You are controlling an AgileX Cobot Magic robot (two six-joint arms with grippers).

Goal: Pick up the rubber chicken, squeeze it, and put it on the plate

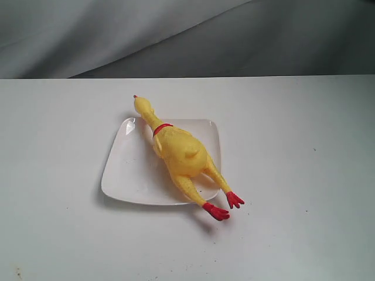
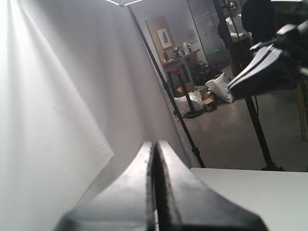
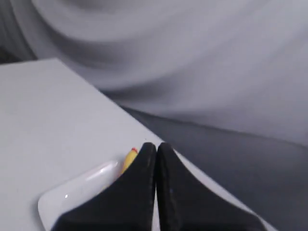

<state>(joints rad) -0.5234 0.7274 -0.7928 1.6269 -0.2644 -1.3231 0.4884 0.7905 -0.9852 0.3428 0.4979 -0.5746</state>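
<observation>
The yellow rubber chicken [image 1: 179, 153] lies slantwise across the white square plate [image 1: 126, 170], its head past the far rim and its red feet over the near right rim onto the table. No gripper shows in the exterior view. In the right wrist view my right gripper [image 3: 156, 147] is shut and empty, well away from the toy; the chicken's head [image 3: 129, 159] and a corner of the plate [image 3: 77, 195] peek out beside its fingers. The left gripper [image 2: 156, 144] is shut and empty too, facing the backdrop and the room beyond.
The white table [image 1: 293, 175] spreads on all sides of the plate, backed by a grey cloth [image 1: 176, 35]. In the left wrist view a light stand [image 2: 166, 89], the table's edge [image 2: 250, 187] and the other arm [image 2: 269, 67] appear.
</observation>
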